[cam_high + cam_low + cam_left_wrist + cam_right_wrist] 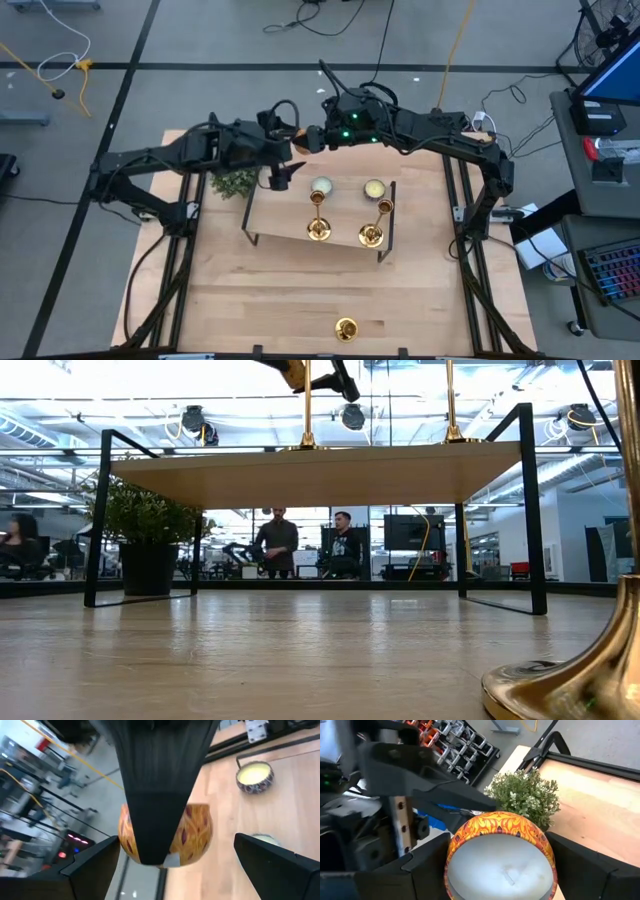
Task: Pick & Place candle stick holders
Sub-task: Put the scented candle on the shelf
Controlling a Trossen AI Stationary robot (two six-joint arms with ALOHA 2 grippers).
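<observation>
The room is a large open workshop with cables on the grey floor, and people stand far behind the table in the low view. On the pale wooden table stands a low shelf, a wooden board on a thin black frame, with a green plant just beside its far left corner.

Two candle stick holders stand upright on the shelf, each one with a pale candle just behind it. The third holder stands alone on the table, near the front edge and well apart from the shelf.

Both arms meet above the far side of the shelf. The right gripper is closed around an orange patterned candle. The left gripper has its fingers spread wide on both sides of this same candle, and I cannot tell if they touch it.

The holders look like polished metal, so I judge them stiff, not fragile, but smooth and slippery. They are tall on a small base and probably tip easily. The flared base is too wide and sloped for the fingers. The thin stem seems the best place to take hold, low and with a firm, centred grip, lifting straight up.
</observation>
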